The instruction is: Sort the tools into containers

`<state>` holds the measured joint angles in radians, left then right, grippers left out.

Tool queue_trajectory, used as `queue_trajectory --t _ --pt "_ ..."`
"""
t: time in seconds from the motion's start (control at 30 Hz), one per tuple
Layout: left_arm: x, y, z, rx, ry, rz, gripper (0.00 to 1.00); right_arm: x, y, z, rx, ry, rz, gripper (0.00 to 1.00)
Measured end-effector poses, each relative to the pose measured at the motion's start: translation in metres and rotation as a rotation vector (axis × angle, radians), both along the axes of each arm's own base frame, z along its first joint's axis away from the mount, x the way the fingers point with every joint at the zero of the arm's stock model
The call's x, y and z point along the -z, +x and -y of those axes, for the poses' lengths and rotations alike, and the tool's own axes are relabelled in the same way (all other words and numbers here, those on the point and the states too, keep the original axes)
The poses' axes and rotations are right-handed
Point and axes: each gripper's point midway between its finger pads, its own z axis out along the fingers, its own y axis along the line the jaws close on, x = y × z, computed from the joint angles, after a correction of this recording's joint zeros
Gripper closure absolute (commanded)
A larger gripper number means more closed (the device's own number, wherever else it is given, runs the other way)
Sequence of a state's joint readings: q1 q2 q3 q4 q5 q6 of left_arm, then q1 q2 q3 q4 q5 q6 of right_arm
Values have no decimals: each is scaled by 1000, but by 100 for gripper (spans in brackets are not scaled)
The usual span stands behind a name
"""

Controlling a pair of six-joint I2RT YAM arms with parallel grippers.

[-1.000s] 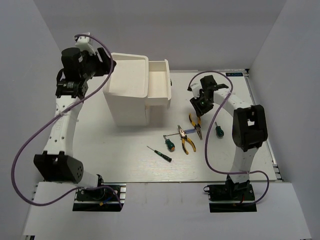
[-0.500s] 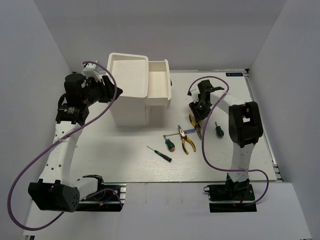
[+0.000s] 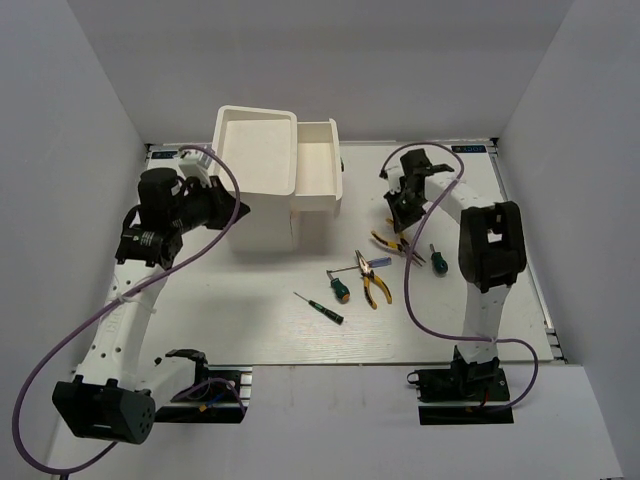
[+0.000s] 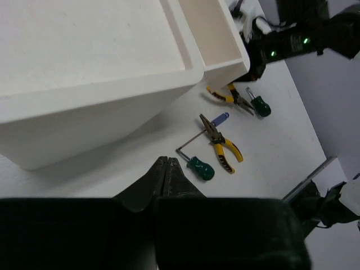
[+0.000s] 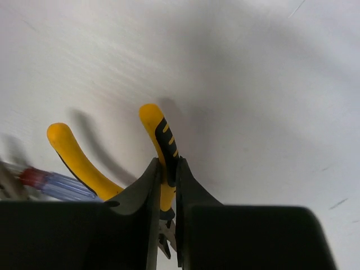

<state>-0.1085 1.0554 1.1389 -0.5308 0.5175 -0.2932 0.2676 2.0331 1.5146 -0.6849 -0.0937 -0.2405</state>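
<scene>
- Pale walls close in a white tabletop (image 3: 260, 335), with both my arms working over it.
- Left gripper (image 4: 167, 164): jaws pressed together on nothing, just beside the left wall of the white box (image 3: 250, 225).
- Open drawer (image 3: 318, 170) juts from the top of the box's right side.
- Loose mid-table: thin screwdriver (image 3: 320, 308), green-handled screwdriver (image 3: 340, 289), second pliers (image 3: 373, 284).
- Right gripper (image 5: 167, 169): pinching one yellow handle of the pliers (image 5: 162, 132), with the other handle free.
- Pliers' long axis runs across my fingers, handles pointing away.
- The drawer lies up and left of these jaws in the top view, and both my grippers are about equally near.
- The pliers' nose sticks out beyond my fingers. They are possibly just off the table, but I can't confirm it.
- Far right: another green screwdriver (image 3: 436, 261).
</scene>
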Motion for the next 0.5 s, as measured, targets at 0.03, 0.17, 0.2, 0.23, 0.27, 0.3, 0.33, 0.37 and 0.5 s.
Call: queue_trajectory --t 0.03,0.17,0.2,0.23,0.27,0.3,0.33,0.37,0.5 --pt "6 -3 3 12 -3 -18 90 -9 8 -2 -2 25 22 100" --pt "33 -15 15 54 -17 -102 84 -84 52 -19 -26 193 232 100" --pt "37 -18 18 64 -18 -118 81 -109 61 -25 -32 237 293 100" --pt "39 -20 21 75 -20 -124 80 -140 71 -33 -38 288 366 100" --pt "39 -22 25 88 -23 -127 77 -173 82 -43 -51 346 445 100" --pt "38 -24 28 99 -24 -126 76 -203 91 -54 -63 402 514 100" --pt "39 -26 32 114 -26 -129 76 -238 98 -65 -74 465 583 100" --pt "40 -28 36 129 -25 -133 76 -269 105 -78 -92 526 644 100" --pt "46 -30 47 167 -11 -158 71 -365 116 -125 -153 761 804 100"
